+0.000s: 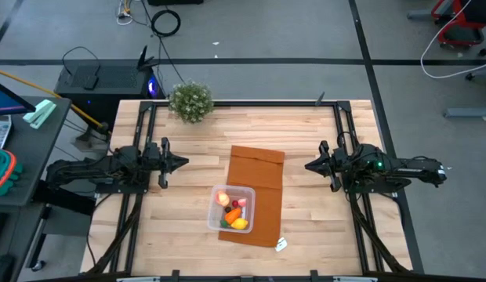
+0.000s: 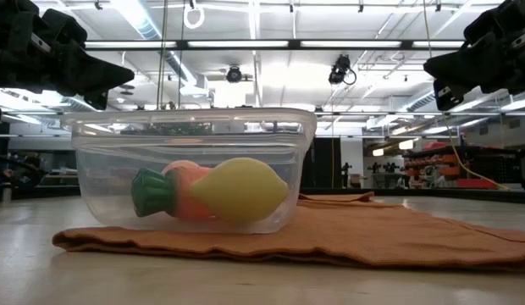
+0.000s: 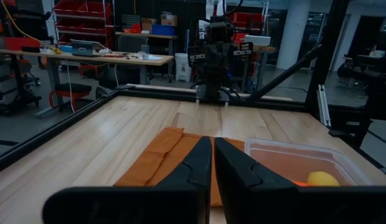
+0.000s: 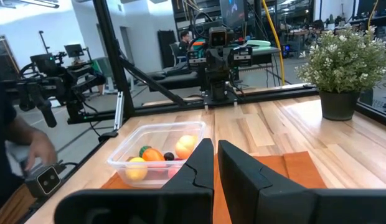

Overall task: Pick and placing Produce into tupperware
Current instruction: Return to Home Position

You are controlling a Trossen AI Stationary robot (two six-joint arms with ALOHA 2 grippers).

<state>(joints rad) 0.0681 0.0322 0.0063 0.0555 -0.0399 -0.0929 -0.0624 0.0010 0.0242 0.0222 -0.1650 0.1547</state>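
Note:
The clear tupperware (image 1: pixel 231 207) stands on a brown-orange mat (image 1: pixel 259 176) in the middle of the table. The produce lies inside it: a yellow lemon (image 2: pixel 241 191), an orange carrot (image 4: pixel 152 154) with a green top (image 2: pixel 148 193), and a red-yellow peach (image 4: pixel 185 144). My left gripper (image 1: pixel 184 163) hovers level at the table's left side, shut and with nothing in it, well clear of the box. My right gripper (image 1: pixel 307 165) hovers level at the right side, also shut with nothing in it. Each gripper points toward the other across the mat.
A bushy potted plant (image 1: pixel 190 100) stands at the table's far edge, left of centre. A small white tag (image 1: pixel 281 244) lies by the mat's near right corner. Black frame rails (image 1: pixel 141 141) run along both sides. A person's hand (image 4: pixel 31 149) shows beyond the table.

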